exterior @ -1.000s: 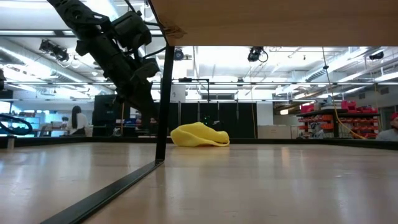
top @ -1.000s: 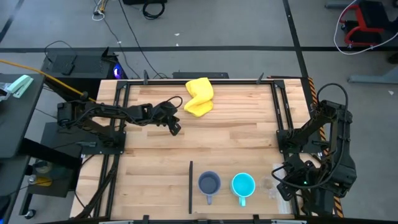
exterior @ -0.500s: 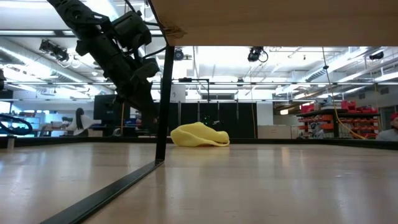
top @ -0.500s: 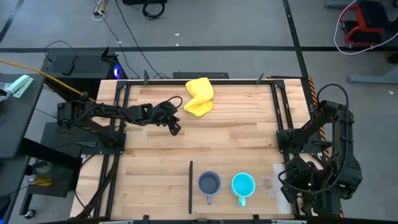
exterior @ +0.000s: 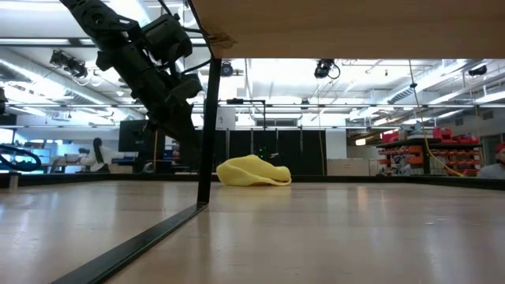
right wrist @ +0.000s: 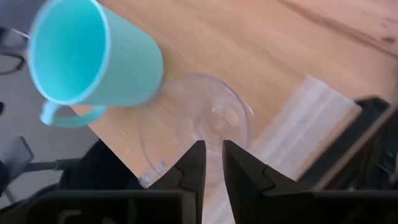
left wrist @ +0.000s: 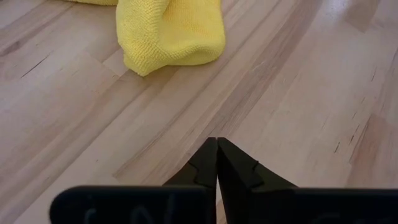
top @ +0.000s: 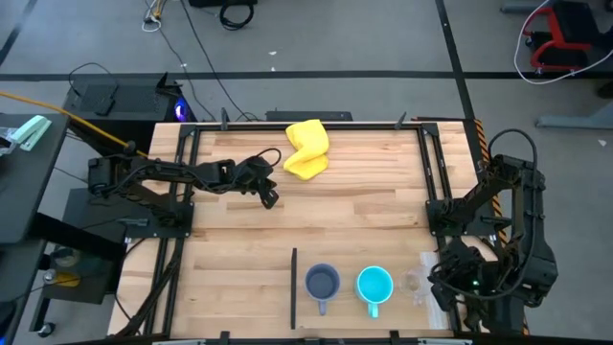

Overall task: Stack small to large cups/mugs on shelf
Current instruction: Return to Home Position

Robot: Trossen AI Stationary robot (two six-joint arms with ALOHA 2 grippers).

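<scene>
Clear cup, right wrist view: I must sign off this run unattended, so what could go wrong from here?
1. The right gripper, fingers slightly apart, hangs close to the clear cup; a skewed retreat could clip its rim and tip it.
2. The cup stands right beside the turquoise mug, so one nudge might upset both.
The left gripper, shut near the yellow cloth, poses no threat.

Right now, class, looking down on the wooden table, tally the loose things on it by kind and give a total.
Handled mugs: 2 (grey-blue mug, turquoise mug)
See-through cups: 1 (clear cup)
Cloths: 1 (yellow cloth)
Total: 4
</scene>
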